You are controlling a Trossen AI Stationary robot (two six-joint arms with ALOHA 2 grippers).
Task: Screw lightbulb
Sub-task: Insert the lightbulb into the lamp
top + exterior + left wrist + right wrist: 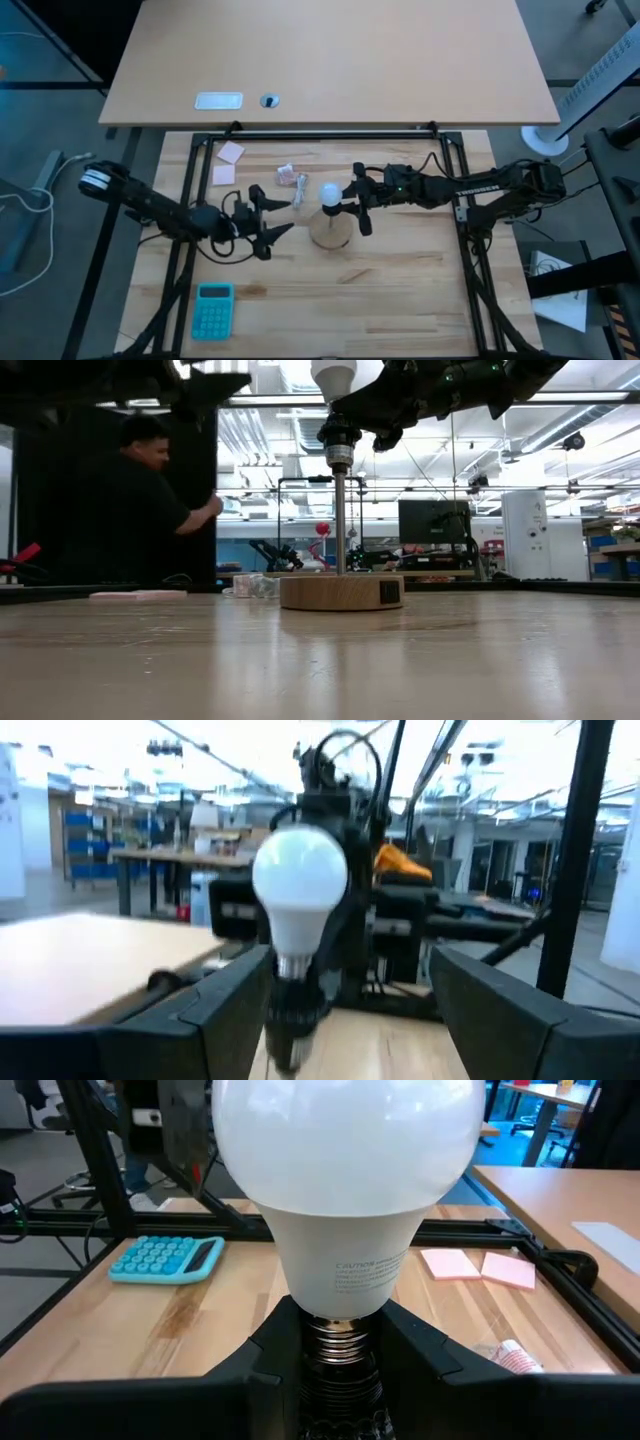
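White lightbulb (329,192) on socket | right claw (357,208) level, straddling the socket | left claw (268,213) wide open, empty

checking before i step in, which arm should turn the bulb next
Probably the left: the right gripper already has its fingers around the socket just under the lightbulb. The left gripper sits open beside the lamp, touching nothing.

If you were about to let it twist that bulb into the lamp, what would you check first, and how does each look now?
1. Lightbulb upright over the socket: ok.
2. Threads started in the socket: ok; part of the thread still shows.
3. Right gripper around the socket: ok, but whether it grips is cannot tell.
4. Left gripper open and apart from the bulb: ok.
5. Wooden base flat on the table: ok.
6. Base held against turning: cannot tell, the right gripper is around the socket.
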